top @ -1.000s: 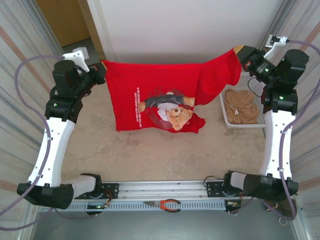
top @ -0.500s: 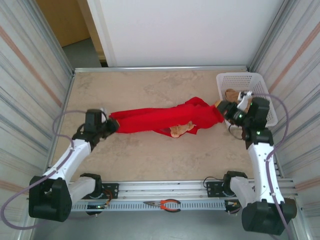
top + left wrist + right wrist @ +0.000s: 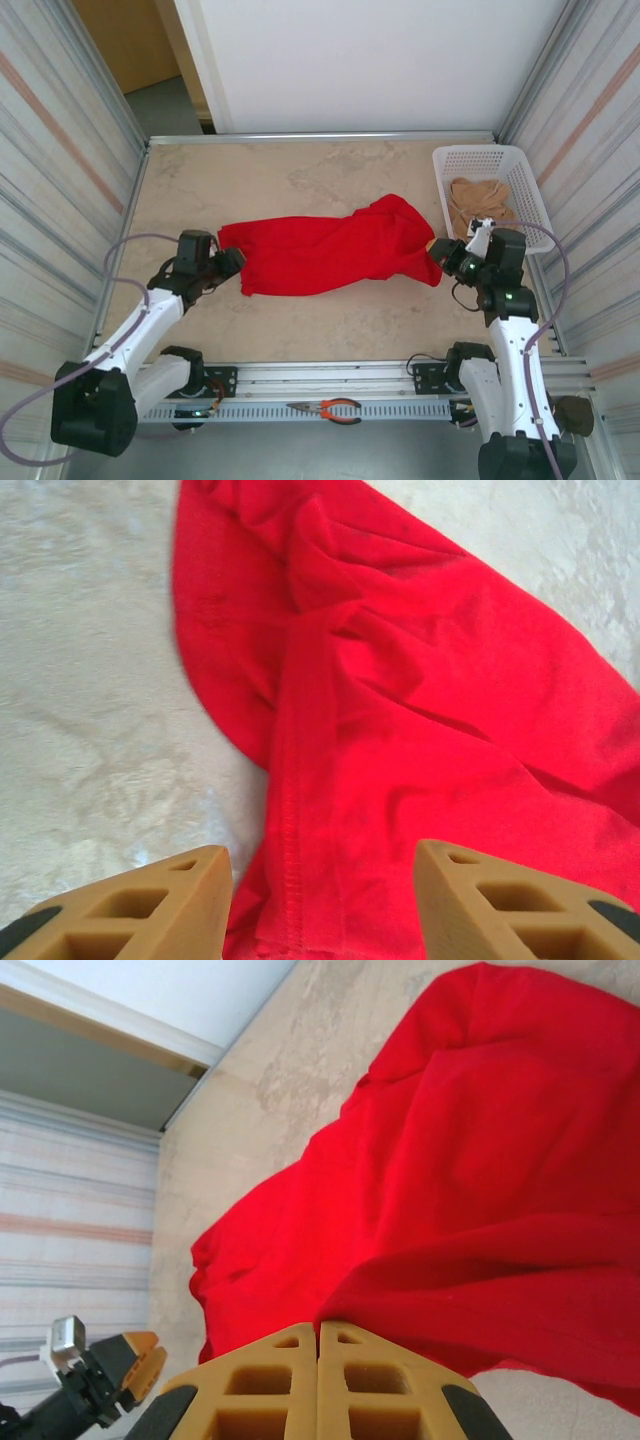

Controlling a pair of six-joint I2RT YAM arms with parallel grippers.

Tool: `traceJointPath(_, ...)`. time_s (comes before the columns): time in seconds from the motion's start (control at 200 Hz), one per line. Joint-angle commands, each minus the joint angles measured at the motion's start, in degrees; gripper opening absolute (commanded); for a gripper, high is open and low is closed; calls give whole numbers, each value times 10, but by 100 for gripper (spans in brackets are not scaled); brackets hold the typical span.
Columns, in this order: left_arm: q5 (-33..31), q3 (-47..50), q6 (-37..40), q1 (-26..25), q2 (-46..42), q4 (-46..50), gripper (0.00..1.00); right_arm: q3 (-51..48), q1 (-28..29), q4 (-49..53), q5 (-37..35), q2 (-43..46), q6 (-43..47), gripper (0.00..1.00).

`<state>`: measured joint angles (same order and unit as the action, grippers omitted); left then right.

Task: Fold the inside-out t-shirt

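Observation:
The inside-out t-shirt (image 3: pixel 320 255) lies as a rumpled red band across the middle of the table, plain red side up. My left gripper (image 3: pixel 232 262) rests low at its left end, open. In the left wrist view the stitched hem of the t-shirt (image 3: pixel 420 710) lies loose between the spread fingers of the gripper (image 3: pixel 320 880). My right gripper (image 3: pixel 437 252) is at the shirt's right end. In the right wrist view this gripper (image 3: pixel 318 1325) is shut, with a fold of the red t-shirt (image 3: pixel 480 1160) pinched at its tips.
A white basket (image 3: pixel 522 172) at the back right holds a tan garment (image 3: pixel 480 205), just behind my right arm. Orange-handled pliers (image 3: pixel 330 408) lie on the front rail. Striped curtains close in the table on both sides.
Both arms came down from holding the shirt stretched up high and brought it onto the table. The left gripper has opened and let go of its corner. The shirt has bunched up narrower.

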<state>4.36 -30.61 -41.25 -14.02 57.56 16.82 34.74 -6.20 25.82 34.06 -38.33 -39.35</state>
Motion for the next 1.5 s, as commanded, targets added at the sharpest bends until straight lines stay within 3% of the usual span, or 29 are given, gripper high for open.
traceJointPath(0.0, -65, -45, 27, -39, 46, 42, 53, -7, 8, -4, -9, -1, 11, 0)
traceJointPath(0.256, -163, -149, 8, -132, 204, 130, 56, -4, 13, -10, -15, -5, 10, 0)
traceJointPath(0.721, -218, -164, 7, -145, 275, 173, 46, 9, 14, -9, -19, -7, 12, 0)
traceJointPath(0.922, -226, -159, 10, -144, 269, 172, 30, 13, 14, -8, -18, -8, 14, 0)
traceJointPath(1.062, -230, -159, 14, -142, 263, 174, 11, 16, 14, -9, -19, -9, 14, 0)
traceJointPath(1.107, -230, -160, 16, -141, 260, 175, 0, 18, 14, -9, -19, -10, 13, 0)
traceJointPath(1.142, -231, -160, 17, -140, 255, 176, 0, 20, 15, -10, -19, -11, 12, 0)
traceJointPath(1.242, -235, -169, 35, -126, 229, 182, 0, 33, 15, -29, -20, -25, 6, 0)
traceJointPath(1.323, -218, -204, 67, -88, 191, 188, 0, 72, 12, -53, -19, -63, 2, 0)
traceJointPath(1.493, -89, -359, 128, 32, 110, 146, 0, 320, -7, -76, 12, -221, 1, 0)
